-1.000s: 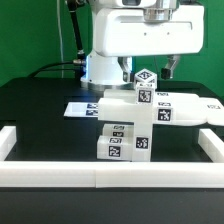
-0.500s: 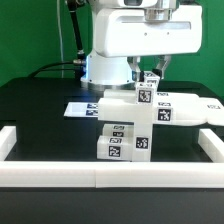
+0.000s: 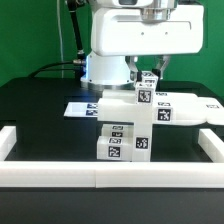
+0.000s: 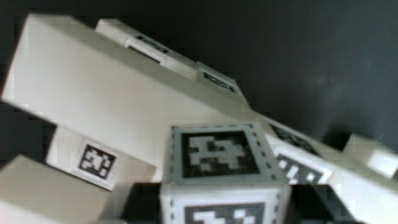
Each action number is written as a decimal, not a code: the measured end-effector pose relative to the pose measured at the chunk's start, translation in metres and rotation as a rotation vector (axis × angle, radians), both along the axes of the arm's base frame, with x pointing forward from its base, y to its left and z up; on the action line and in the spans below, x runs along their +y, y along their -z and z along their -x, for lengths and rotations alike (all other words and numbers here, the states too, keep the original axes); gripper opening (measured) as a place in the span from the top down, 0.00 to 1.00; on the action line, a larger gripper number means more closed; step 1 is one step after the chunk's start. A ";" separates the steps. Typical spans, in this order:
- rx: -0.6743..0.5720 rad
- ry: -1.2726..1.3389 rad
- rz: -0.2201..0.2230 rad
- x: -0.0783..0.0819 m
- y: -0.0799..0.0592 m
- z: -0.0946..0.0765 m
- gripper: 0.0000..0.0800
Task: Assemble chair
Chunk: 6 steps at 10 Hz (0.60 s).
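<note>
The partly built chair (image 3: pixel 135 120) stands mid-table: white blocks with marker tags, a tagged lower part (image 3: pixel 124 142) and a slab (image 3: pixel 185 110) reaching to the exterior view's right. My gripper (image 3: pixel 150 72) is above the chair's top, shut on a small white tagged block (image 3: pixel 148 79) that sits at the top of the upright post (image 3: pixel 143 100). In the wrist view the block (image 4: pixel 222 170) fills the middle between my dark fingers (image 4: pixel 164 205), my gripper (image 4: pixel 222 208) closed on its sides. The white slab (image 4: pixel 107 90) with tags lies behind it.
The marker board (image 3: pixel 78 108) lies flat behind the chair on the black table. A long low white border rail (image 3: pixel 100 177) runs along the front, with side pieces at the left (image 3: pixel 15 140) and right (image 3: pixel 212 148). The robot's white base (image 3: pixel 105 68) stands behind.
Since a second ago the small block has turned from tilted to nearly upright and my gripper has closed on it at the post top. Little has changed in the last half second.
</note>
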<state>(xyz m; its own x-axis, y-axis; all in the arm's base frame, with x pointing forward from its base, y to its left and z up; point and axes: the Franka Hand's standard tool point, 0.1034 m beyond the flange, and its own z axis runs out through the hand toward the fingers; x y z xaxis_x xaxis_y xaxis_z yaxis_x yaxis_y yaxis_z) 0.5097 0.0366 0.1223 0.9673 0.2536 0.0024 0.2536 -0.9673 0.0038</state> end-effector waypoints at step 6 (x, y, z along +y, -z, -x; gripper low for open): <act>-0.012 0.333 -0.012 -0.001 0.001 0.000 0.64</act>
